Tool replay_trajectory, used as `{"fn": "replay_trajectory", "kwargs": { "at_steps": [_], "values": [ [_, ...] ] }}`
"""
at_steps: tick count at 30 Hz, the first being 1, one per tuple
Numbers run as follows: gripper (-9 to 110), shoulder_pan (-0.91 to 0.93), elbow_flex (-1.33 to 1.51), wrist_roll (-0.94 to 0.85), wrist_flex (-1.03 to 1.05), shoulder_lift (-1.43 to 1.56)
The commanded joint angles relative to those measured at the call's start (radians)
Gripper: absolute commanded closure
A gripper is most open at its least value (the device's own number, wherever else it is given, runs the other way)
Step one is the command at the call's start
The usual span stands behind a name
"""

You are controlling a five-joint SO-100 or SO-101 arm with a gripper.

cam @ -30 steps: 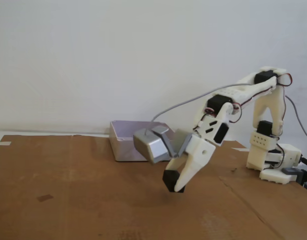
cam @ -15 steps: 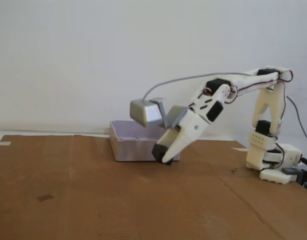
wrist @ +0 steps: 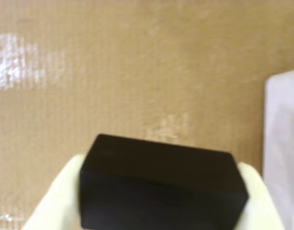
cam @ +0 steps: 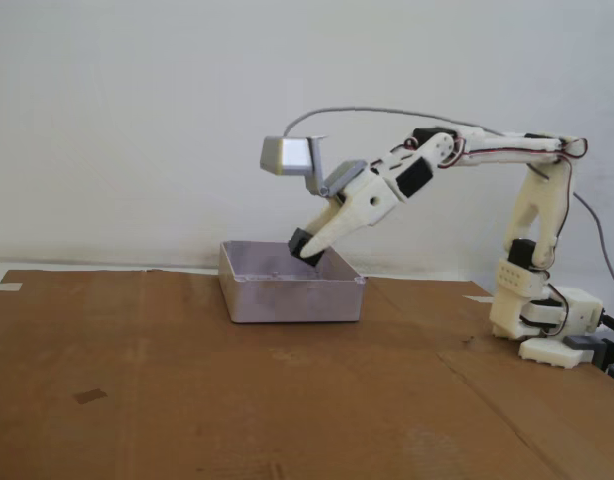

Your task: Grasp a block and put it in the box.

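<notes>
The arm (cam: 507, 150) reached out from its base (cam: 547, 325) at the 3 o'clock side of the fixed view, stretched toward 9 o'clock. The jaws (cam: 309, 250) were clamped on the block (cam: 304, 246), narrowed to the block's width, one pale finger (wrist: 56, 196) on each side of it in the wrist view. The block (wrist: 161, 187) was black, matte, rectangular, and filled the 6 o'clock part of the wrist view, blurred.

In the fixed view the block hung in the air in front of the box (cam: 287, 295), not yet over it, level with or slightly above the rim; contact with the box could not be told. The box sat on the cardboard-covered counter (cam: 187, 400), near the back wall (cam: 137, 120). In the wrist view a pale strip of the box (wrist: 283, 143) showed at 3 o'clock, with brown cardboard (wrist: 128, 72) across the rest.

The grey camera module (cam: 287, 155) rode above the jaws at about 11 o'clock from them, with a grey cable (cam: 387, 110) arching back along the arm.

A small dark mark (cam: 89, 396) lay on the cardboard at 8 o'clock, well apart from the box.
</notes>
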Motion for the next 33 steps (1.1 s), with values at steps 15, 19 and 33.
{"fn": "replay_trajectory", "kwargs": {
  "at_steps": [15, 19, 33],
  "values": [
    [80, 0.268, -0.089, -0.071, -0.017, 0.164],
    [80, 0.328, -0.089, -0.084, -0.017, 0.158],
    [80, 0.488, -0.028, -0.155, -0.031, 0.153]
  ]
}}
